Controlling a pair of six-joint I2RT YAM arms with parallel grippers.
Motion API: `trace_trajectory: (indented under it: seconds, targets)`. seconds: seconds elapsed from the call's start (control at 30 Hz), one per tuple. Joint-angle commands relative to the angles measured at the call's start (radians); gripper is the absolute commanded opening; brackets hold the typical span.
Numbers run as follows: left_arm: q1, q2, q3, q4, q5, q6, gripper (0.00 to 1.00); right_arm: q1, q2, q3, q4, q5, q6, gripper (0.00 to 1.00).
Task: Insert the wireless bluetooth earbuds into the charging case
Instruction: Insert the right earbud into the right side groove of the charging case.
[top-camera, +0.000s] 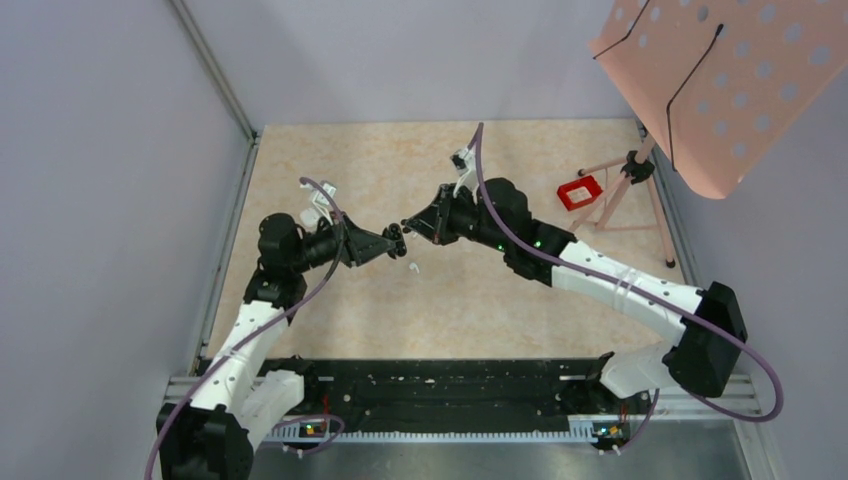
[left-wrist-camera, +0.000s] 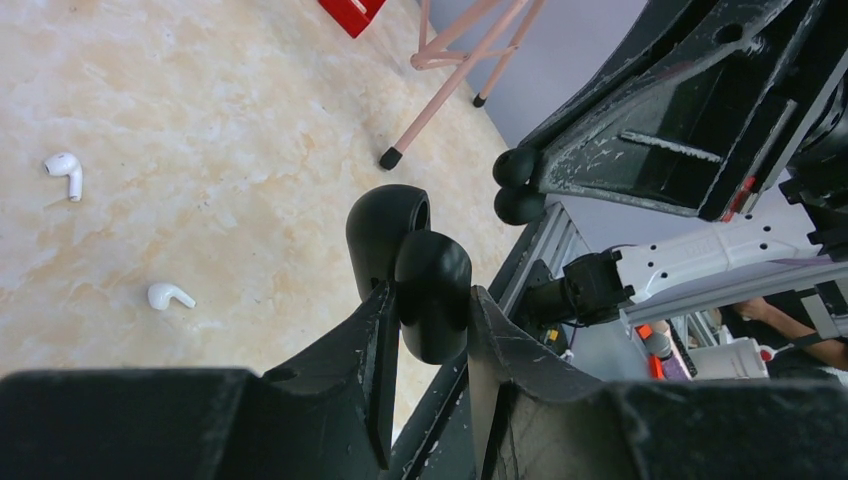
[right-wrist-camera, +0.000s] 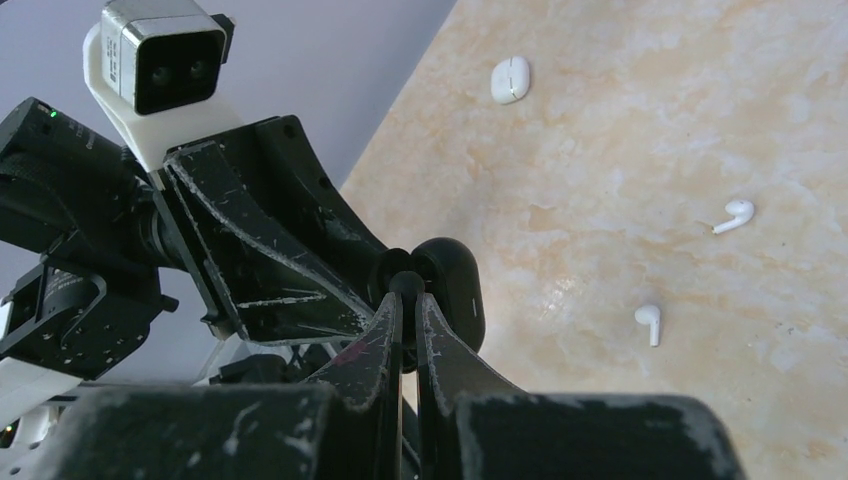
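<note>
My left gripper (left-wrist-camera: 430, 300) is shut on a black charging case (left-wrist-camera: 420, 265) and holds it above the table with its lid (left-wrist-camera: 385, 225) swung open. My right gripper (right-wrist-camera: 405, 297) faces it, tip to tip, shut on a small black rounded earbud (right-wrist-camera: 405, 283) just in front of the case (right-wrist-camera: 455, 295). The left wrist view shows that earbud (left-wrist-camera: 518, 186) a short gap from the case. Two white stemmed earbuds (left-wrist-camera: 63, 172) (left-wrist-camera: 170, 295) lie loose on the table below, also visible to the right wrist (right-wrist-camera: 738, 214) (right-wrist-camera: 649, 323). From above, both grippers (top-camera: 393, 240) (top-camera: 408, 227) meet mid-table.
A closed white case (right-wrist-camera: 510, 79) lies on the table farther off. A red box (top-camera: 580, 192) sits at the right beside the legs of a pink stand (top-camera: 630, 185), whose perforated panel (top-camera: 740, 80) overhangs the right corner. A black rail (top-camera: 430, 385) runs along the near edge.
</note>
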Motion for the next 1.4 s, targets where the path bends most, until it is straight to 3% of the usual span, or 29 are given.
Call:
trace_trajectory:
  seconds: [0.0, 0.57, 0.97, 1.17, 1.37]
  targets:
    - [-0.007, 0.009, 0.049, 0.011, -0.01, -0.026, 0.0, 0.022, 0.018, 0.062, 0.02, 0.026, 0.005, 0.0]
    - [-0.009, 0.05, 0.084, -0.009, 0.03, -0.079, 0.0, 0.059, 0.094, 0.101, 0.0, 0.112, -0.029, 0.0]
    - [-0.009, 0.065, 0.101, -0.016, 0.053, -0.092, 0.0, 0.106, 0.12, 0.102, -0.014, 0.268, -0.081, 0.0]
    - [-0.009, 0.076, 0.107, -0.015, 0.066, -0.095, 0.0, 0.108, 0.131, 0.107, -0.014, 0.252, -0.073, 0.0]
    - [-0.009, 0.089, 0.109, -0.027, 0.078, -0.092, 0.0, 0.108, 0.117, 0.123, -0.043, 0.238, -0.07, 0.18]
